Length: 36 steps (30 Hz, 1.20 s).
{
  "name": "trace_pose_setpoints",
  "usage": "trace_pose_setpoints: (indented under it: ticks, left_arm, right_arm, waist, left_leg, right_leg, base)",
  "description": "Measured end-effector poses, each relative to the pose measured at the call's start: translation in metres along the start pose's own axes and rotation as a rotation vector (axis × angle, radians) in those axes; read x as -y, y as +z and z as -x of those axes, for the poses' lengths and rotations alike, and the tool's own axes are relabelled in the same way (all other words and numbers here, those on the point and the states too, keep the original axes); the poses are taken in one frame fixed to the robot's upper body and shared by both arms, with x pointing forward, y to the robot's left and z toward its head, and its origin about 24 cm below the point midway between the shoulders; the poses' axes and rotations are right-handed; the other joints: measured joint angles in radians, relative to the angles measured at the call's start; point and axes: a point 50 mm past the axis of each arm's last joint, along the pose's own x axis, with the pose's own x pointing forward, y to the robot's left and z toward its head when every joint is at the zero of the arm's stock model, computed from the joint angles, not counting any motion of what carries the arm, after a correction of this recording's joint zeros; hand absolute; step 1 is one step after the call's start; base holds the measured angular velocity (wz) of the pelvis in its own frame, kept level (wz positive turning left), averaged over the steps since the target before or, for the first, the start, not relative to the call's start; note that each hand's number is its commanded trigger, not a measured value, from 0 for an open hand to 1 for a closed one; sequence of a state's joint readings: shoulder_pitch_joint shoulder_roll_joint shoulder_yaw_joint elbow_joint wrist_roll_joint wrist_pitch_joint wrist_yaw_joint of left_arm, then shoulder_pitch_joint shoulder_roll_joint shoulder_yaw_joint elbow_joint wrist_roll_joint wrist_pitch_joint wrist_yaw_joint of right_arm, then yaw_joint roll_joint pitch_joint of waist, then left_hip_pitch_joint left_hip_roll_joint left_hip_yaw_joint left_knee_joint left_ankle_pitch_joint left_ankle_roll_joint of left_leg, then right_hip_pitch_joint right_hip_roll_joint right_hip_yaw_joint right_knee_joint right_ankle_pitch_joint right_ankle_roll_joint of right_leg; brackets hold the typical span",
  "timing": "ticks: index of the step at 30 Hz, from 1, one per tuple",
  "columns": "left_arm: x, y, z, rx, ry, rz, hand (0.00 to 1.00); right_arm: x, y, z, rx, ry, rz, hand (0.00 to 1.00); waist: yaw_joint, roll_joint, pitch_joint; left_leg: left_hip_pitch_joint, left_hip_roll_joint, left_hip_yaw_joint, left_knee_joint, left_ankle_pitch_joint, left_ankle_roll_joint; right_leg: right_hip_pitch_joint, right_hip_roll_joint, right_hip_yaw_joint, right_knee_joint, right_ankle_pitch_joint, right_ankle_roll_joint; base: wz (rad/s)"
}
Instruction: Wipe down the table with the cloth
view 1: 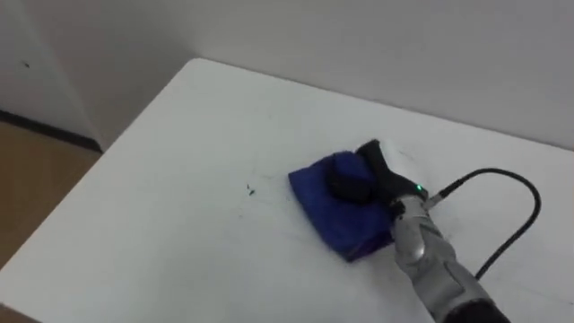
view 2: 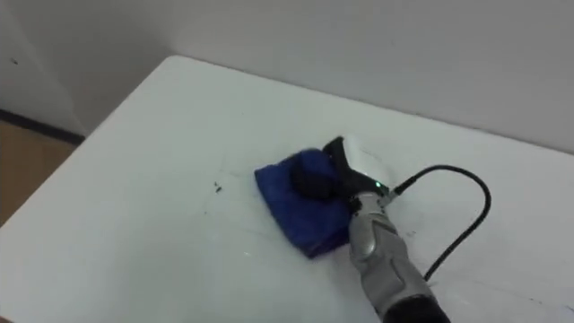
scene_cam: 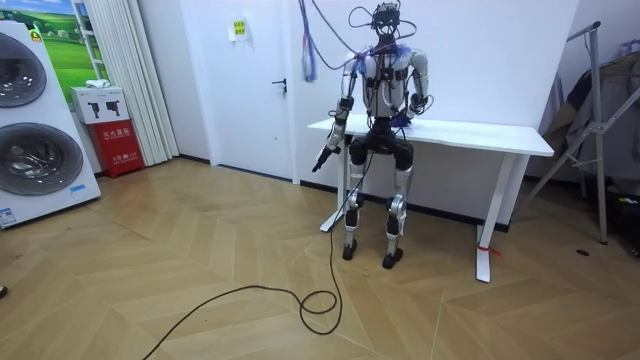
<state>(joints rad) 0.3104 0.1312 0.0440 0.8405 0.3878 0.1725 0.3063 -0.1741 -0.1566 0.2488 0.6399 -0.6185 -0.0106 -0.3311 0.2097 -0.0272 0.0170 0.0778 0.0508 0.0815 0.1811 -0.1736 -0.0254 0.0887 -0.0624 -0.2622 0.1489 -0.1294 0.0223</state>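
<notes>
One blue cloth [view 1: 325, 213] lies bunched on the white worktop [view 1: 170, 170], somewhat toward the far edge and right of the middle as the robot looks down on it. The robot's right hand [view 1: 352, 179] rests on top of the cloth, its arm coming in from the lower right; whether it grips the cloth or only presses down on it I cannot tell. A small dark speck [view 1: 250, 188] sits on the bare surface a little to the left of the cloth, apart from it. Seen from across the room, the robot stands upright close against the near side of the worktop, toward its end at the room view's left, with its back to me and a white wall beyond. Its left hand [scene_cam: 323, 158] hangs at its side below the worktop's edge, too small to say how it is held. Farther toward the room view's left are a white door [scene_cam: 255, 80], a red box [scene_cam: 118, 145] and two stacked washing machines [scene_cam: 30, 150] on the wooden floor [scene_cam: 200, 250].
</notes>
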Motion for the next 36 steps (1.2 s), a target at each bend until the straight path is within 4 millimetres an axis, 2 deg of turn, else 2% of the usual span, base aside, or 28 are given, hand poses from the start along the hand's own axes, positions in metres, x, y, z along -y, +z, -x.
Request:
trace_pose_setpoints:
  ticks: [1,2,3,4,5,6,7,9,11,13,16,18,21,24,26,29,30,31,32,33,34,35,36]
  left_arm:
    - [0.001,-0.005,0.001,-0.008,0.0,-0.002,0.0]
    - [0.001,-0.007,0.002,-0.009,0.0,-0.002,0.0]
    - [0.002,-0.013,0.004,-0.022,-0.002,-0.006,0.0]
    - [0.003,-0.016,0.005,-0.029,-0.002,-0.008,0.0]
    - [0.002,-0.021,0.006,-0.043,0.002,-0.02,0.0]
    - [0.0,-0.026,0.006,-0.061,0.012,-0.013,0.0]
    - [-0.002,-0.028,0.006,-0.069,0.021,-0.013,0.0]
    - [-0.011,-0.033,0.004,-0.097,0.059,0.021,0.0]
    - [-0.017,-0.034,0.003,-0.103,0.079,0.034,0.0]
    - [-0.025,-0.032,0.001,-0.088,0.106,0.037,0.0]
    - [-0.036,-0.024,-0.004,-0.049,0.145,0.058,0.0]
    - [-0.042,-0.021,-0.006,-0.038,0.174,0.068,0.0]
    - [-0.047,-0.024,-0.006,-0.045,0.203,0.067,0.0]
    - [-0.047,-0.025,-0.006,-0.05,0.209,0.072,0.0]
    - [-0.046,-0.026,-0.005,-0.053,0.204,0.075,0.0]
    - [-0.04,-0.022,-0.009,-0.061,0.179,0.059,0.0]
    - [-0.038,-0.015,-0.012,-0.049,0.164,0.041,0.0]
    - [-0.035,-0.004,-0.016,-0.019,0.148,0.019,0.0]
    - [-0.035,0.001,-0.017,-0.004,0.144,0.01,0.0]
    - [-0.035,0.01,-0.021,0.021,0.129,-0.009,0.0]
    - [-0.038,0.021,-0.024,0.049,0.122,-0.003,0.0]
    - [-0.04,0.03,-0.025,0.076,0.126,0.006,0.0]
    - [-0.042,0.045,-0.026,0.137,0.13,-0.003,0.0]
  right_arm:
    - [-0.004,-0.011,0.007,-0.032,-0.003,-0.006,1.0]
    - [-0.006,-0.018,0.011,-0.053,-0.007,-0.014,1.0]
    - [-0.008,-0.033,0.023,-0.098,-0.025,-0.027,1.0]
    - [-0.008,-0.042,0.029,-0.124,-0.041,-0.031,1.0]
    - [-0.005,-0.062,0.042,-0.181,-0.085,-0.033,1.0]
    - [0.0,-0.083,0.058,-0.246,-0.14,-0.026,1.0]
    - [0.003,-0.094,0.067,-0.283,-0.17,-0.023,1.0]
    - [0.014,-0.129,0.098,-0.433,-0.285,-0.028,1.0]
    - [0.022,-0.15,0.118,-0.531,-0.353,-0.034,1.0]
    - [0.029,-0.172,0.141,-0.643,-0.416,-0.04,1.0]
    - [0.034,-0.193,0.169,-0.773,-0.449,-0.057,1.0]
    - [0.037,-0.202,0.182,-0.842,-0.479,-0.074,1.0]
    - [0.042,-0.214,0.196,-0.926,-0.515,-0.079,1.0]
    - [0.042,-0.217,0.198,-0.956,-0.49,-0.08,1.0]
    - [0.04,-0.215,0.189,-0.963,-0.473,-0.087,1.0]
    - [0.035,-0.2,0.155,-0.963,-0.448,-0.112,1.0]
    - [0.03,-0.19,0.139,-0.948,-0.418,-0.12,1.0]
    - [0.022,-0.172,0.119,-0.894,-0.373,-0.122,1.0]
    - [0.017,-0.158,0.103,-0.837,-0.341,-0.123,1.0]
    - [0.01,-0.114,0.058,-0.657,-0.265,-0.121,1.0]
    - [0.012,-0.062,0.015,-0.436,-0.204,-0.098,1.0]
    - [0.015,-0.034,-0.004,-0.322,-0.18,-0.093,1.0]
    - [0.027,0.012,-0.03,-0.129,-0.161,-0.069,1.0]
  waist:
    - [-0.013,-0.004,-0.0071]
    - [-0.018,-0.004,-0.0083]
    - [-0.029,-0.004,-0.0177]
    - [-0.042,-0.005,-0.021]
    - [-0.062,-0.004,-0.0256]
    - [-0.081,-0.003,-0.0267]
    - [-0.088,-0.002,-0.0282]
    - [-0.125,-0.003,-0.0305]
    - [-0.167,-0.006,-0.0331]
    - [-0.209,-0.015,-0.0394]
    - [-0.216,-0.037,-0.0467]
    - [-0.237,-0.046,-0.0471]
    - [-0.241,-0.05,-0.0476]
    - [-0.236,-0.055,-0.0458]
    - [-0.224,-0.057,-0.0447]
    - [-0.158,-0.048,-0.04]
    - [-0.119,-0.047,-0.0373]
    - [-0.057,-0.046,-0.0369]
    - [-0.022,-0.047,-0.0364]
    - [0.023,-0.049,-0.0289]
    - [0.051,-0.051,-0.0119]
    - [0.073,-0.054,-0.0037]
    - [0.117,-0.052,0.0106]
  left_leg:
    - [0.016,-0.002,-0.001,-0.002,-0.005,0.0]
    - [0.025,-0.003,0.0,-0.004,-0.007,0.001]
    - [0.041,-0.005,0.004,-0.007,-0.009,0.003]
    - [0.045,-0.007,0.004,-0.009,-0.012,0.005]
    - [0.057,-0.012,0.007,-0.013,-0.015,0.008]
    - [0.069,-0.015,0.016,-0.013,-0.017,0.013]
    - [0.072,-0.017,0.019,-0.014,-0.018,0.014]
    - [0.083,-0.021,0.029,-0.014,-0.021,0.021]
    - [0.084,-0.025,0.029,-0.011,-0.024,0.025]
    - [0.083,-0.026,0.041,-0.003,-0.032,0.031]
    - [0.073,-0.022,0.062,0.005,-0.037,0.031]
    - [0.071,-0.022,0.069,0.007,-0.038,0.032]
    - [0.076,-0.01,0.107,0.008,-0.044,0.033]
    - [0.086,0.004,0.131,0.026,-0.063,0.031]
    - [0.09,0.015,0.146,0.049,-0.078,0.028]
    - [0.061,0.067,0.211,0.128,-0.117,0.027]
    - [0.033,0.098,0.234,0.17,-0.131,0.021]
    - [0.017,0.123,0.253,0.2,-0.138,0.011]
    - [0.011,0.136,0.265,0.21,-0.139,0.003]
    - [-0.013,0.166,0.28,0.237,-0.144,-0.014]
    - [-0.053,0.192,0.27,0.268,-0.146,-0.03]
    - [-0.071,0.202,0.262,0.278,-0.145,-0.033]
    - [-0.113,0.223,0.24,0.288,-0.133,-0.055]
  right_leg:
    - [0.01,-0.001,0.01,0.001,-0.011,0.003]
    - [0.018,-0.002,0.012,0.002,-0.015,0.005]
    - [0.03,-0.005,0.013,0.002,-0.017,0.008]
    - [0.037,-0.007,0.012,0.003,-0.017,0.009]
    - [0.047,-0.012,0.013,0.003,-0.017,0.013]
    - [0.054,-0.015,0.019,0.004,-0.016,0.017]
    - [0.057,-0.016,0.024,0.004,-0.016,0.019]
    - [0.066,-0.019,0.038,0.004,-0.013,0.025]
    - [0.069,-0.024,0.039,0.004,-0.012,0.029]
    - [0.067,-0.027,0.048,0.004,-0.01,0.033]
    - [0.047,-0.023,0.07,0.006,-0.001,0.033]
    - [0.039,-0.023,0.075,0.014,0.002,0.033]
    - [0.017,-0.019,0.103,0.04,0.005,0.03]
    - [0.014,-0.015,0.101,0.058,0.008,0.027]
    - [0.013,-0.015,0.067,0.076,0.01,0.024]
    - [-0.044,-0.017,0.007,0.157,0.019,0.011]
    - [-0.101,-0.038,-0.019,0.27,-0.001,0.004]
    - [-0.129,-0.082,-0.028,0.378,-0.032,0.014]
    - [-0.136,-0.108,-0.03,0.411,-0.052,0.018]
    - [-0.142,-0.163,-0.037,0.441,-0.076,0.032]
    - [-0.135,-0.214,-0.05,0.42,-0.083,0.044]
    - [-0.13,-0.235,-0.049,0.398,-0.082,0.046]
    - [-0.121,-0.266,-0.049,0.332,-0.075,0.056]
  base:
    - [0.04]
    - [-0.06]
    - [-0.05]
    - [-0.04]
    - [0.0]
    - [-0.08]
    - [-0.16]
    - [-0.18]
    - [-0.03]
    - [-0.1]
    - [-0.23]
    - [-0.13]
    - [-0.35]
    - [-0.33]
    - [-0.33]
    - [-0.66]
    - [-0.69]
    - [-0.7]
    - [-0.75]
    - [-0.57]
    - [-0.38]
    - [0.0]
    - [0.24]
